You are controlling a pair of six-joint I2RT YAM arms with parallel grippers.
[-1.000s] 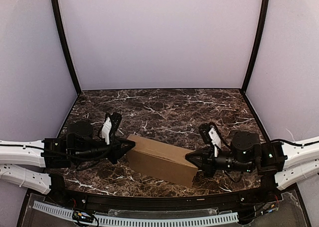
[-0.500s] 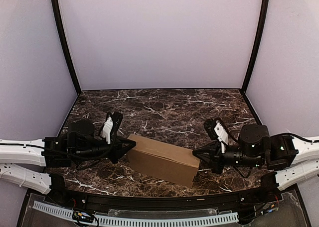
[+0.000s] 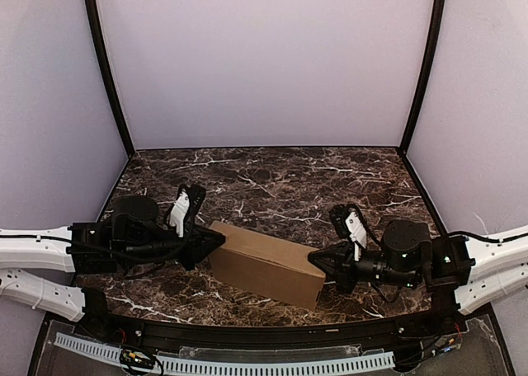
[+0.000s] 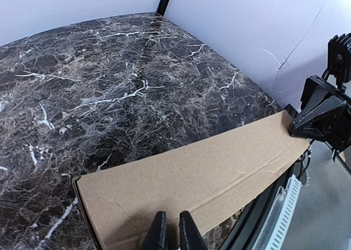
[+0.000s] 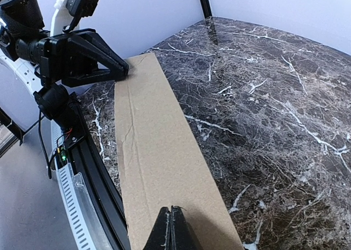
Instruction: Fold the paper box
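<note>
The paper box [image 3: 264, 265] is a closed, long brown carton lying flat on the marble table, angled from near left to nearer right. My left gripper [image 3: 219, 237] has its tip against the box's left end. In the left wrist view the box [image 4: 208, 168] runs away from the left gripper [image 4: 173, 236], whose jaws stand a narrow crack apart with nothing between them. My right gripper [image 3: 313, 260] meets the box's right end. In the right wrist view this gripper [image 5: 171, 220] is shut and empty above the cardboard [image 5: 159, 151].
The dark marble table [image 3: 272, 178] stretches behind the box to pale walls with black corner posts. A black rail with a white toothed strip [image 3: 264, 361] runs along the near edge, close to the box's front side.
My right gripper drew back to the right from the box's end, then came back against it. The left jaws parted slightly. The box hardly moved.
</note>
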